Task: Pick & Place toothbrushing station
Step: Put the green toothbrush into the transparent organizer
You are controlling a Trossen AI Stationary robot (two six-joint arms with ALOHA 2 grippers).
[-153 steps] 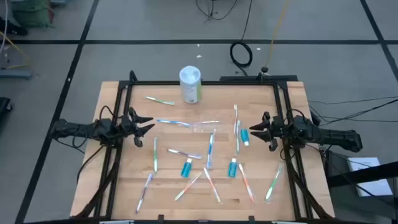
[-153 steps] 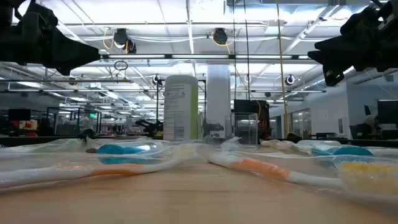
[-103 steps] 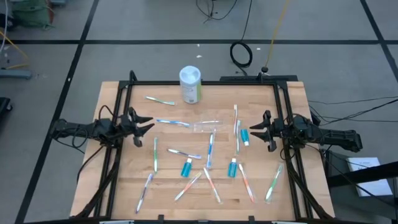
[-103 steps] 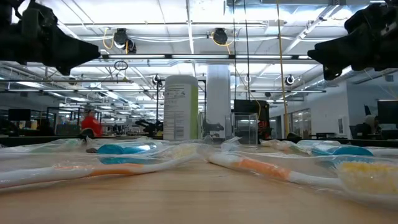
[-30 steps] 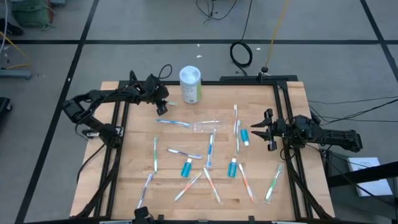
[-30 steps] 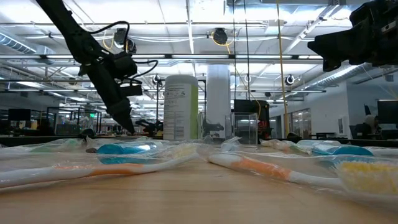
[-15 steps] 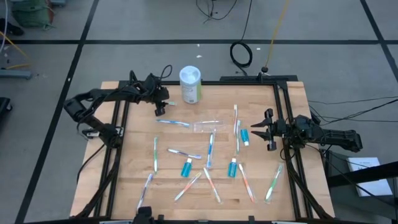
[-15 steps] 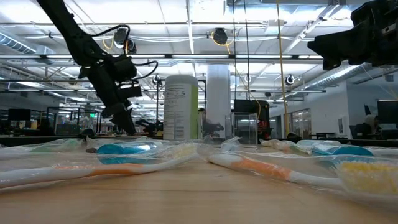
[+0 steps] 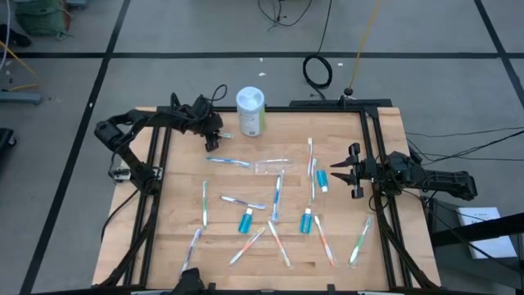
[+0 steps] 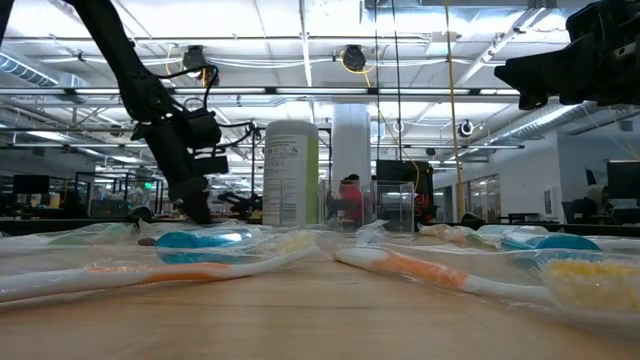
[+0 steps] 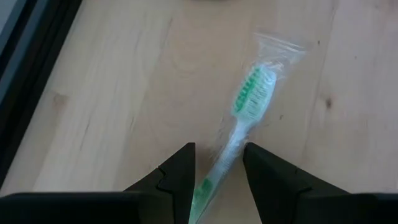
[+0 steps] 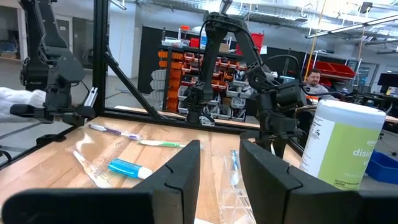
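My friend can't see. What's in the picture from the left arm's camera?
A green toothbrush in a clear wrapper lies on the wooden table, its handle running between the open left gripper. A dark frame edges the table.

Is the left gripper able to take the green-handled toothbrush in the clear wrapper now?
Probably yes: the left gripper has open fingers on either side of the green-handled toothbrush, and nothing lies between them.

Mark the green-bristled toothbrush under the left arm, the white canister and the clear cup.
green-bristled toothbrush (image 11: 250, 99), left wrist view, on its bristle head.
white canister (image 9: 251, 112), high view, on its side just below the lid.
clear cup (image 9: 271, 166), high view, on its side.
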